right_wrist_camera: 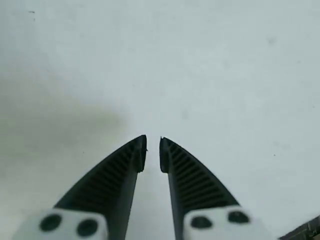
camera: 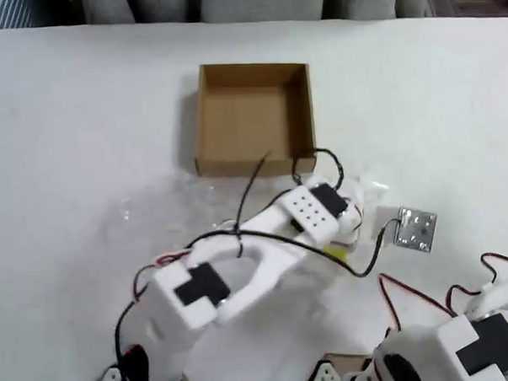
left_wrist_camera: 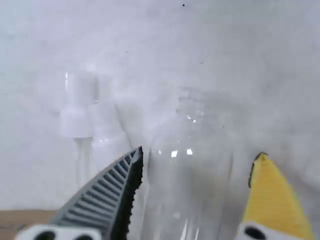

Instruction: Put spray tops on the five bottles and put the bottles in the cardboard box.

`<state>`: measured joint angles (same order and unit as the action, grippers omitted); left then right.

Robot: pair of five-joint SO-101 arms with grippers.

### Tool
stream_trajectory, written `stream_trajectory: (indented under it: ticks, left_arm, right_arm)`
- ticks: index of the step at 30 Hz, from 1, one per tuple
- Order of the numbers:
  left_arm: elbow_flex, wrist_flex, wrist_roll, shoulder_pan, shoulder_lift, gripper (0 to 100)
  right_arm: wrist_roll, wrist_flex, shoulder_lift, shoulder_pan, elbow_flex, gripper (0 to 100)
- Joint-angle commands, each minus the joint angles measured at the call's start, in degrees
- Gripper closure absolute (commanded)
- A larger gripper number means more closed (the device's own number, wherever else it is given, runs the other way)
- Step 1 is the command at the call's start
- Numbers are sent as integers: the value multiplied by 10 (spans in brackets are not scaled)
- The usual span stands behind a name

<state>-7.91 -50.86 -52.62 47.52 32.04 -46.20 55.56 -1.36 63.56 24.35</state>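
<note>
Straddles an open-necked clear bottle [left_wrist_camera: 190, 195] on the surface [camera: 82, 122] near the cardboard box [camera: 253, 165] with the left pincer [left_wrist_camera: 200, 153] released, and hovers the right pincer [right_wrist_camera: 153, 141], clenched on nothing, above the surface.

Bottle [left_wrist_camera: 190, 170] base is cut off by left wrist view's lower edge; contact w/ left gripper [left_wrist_camera: 200, 153] can't be told. In high view, clear items by box [camera: 253, 165] are partly hidden under left arm [camera: 241, 271]; right arm [camera: 476, 341] is cropped.
</note>
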Motion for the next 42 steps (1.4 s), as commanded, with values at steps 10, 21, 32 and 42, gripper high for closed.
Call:
stream_trajectory:
  ticks: [10, 21, 32, 42]
  left_arm:
    - [-70, 1, 38, 19, 72, 933]
    - [-109, -47, 91, 0, 34, 979]
    - [-163, -225, 313, -124, -170, 979]
    - [-47, -320, 413, -355, -330, 979]
  right_arm:
    - [-27, -7, -26, 5, -5, 982]
    - [-47, -6, -29, 16, -9, 982]
    - [-45, 36, -32, -28, -10, 982]
    - [30, 190, -33, -169, -35, 982]
